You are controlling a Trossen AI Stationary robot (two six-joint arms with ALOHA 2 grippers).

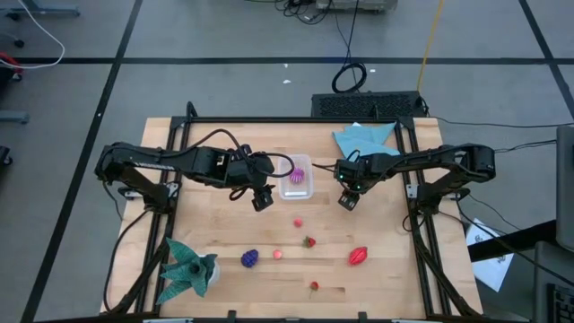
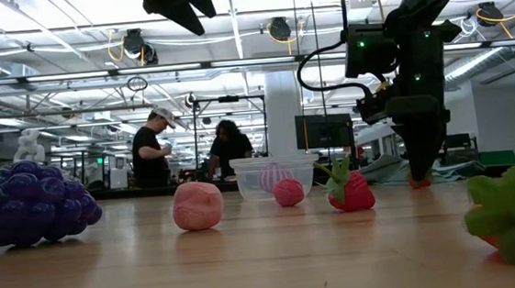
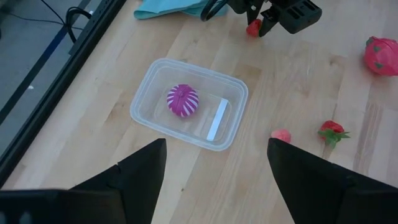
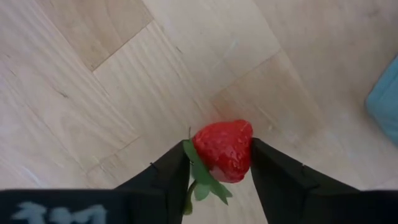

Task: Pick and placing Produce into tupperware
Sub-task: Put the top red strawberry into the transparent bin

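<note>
A: Where does the held strawberry sit relative to the tupperware?

B: It is pinched between the right gripper fingers, stem end pointing sideways, just above the table. The tub lies toward the left arm from there, near but apart, with bare wood between. It is nearly empty, holding one pink striped fruit, so room inside is plentiful.

A: And the left gripper?

B: Spread wide, holding nothing, hovering beside the tub's other side. The right arm clearly owns this move.

A: Anything in the way?

B: I judge not. The light blue cloth lies behind the right gripper, away from the path. The purple grapes, the oval red fruit and the other small berries lie well toward the near edge. The strawberry must clear the tub's rim before release.
</note>
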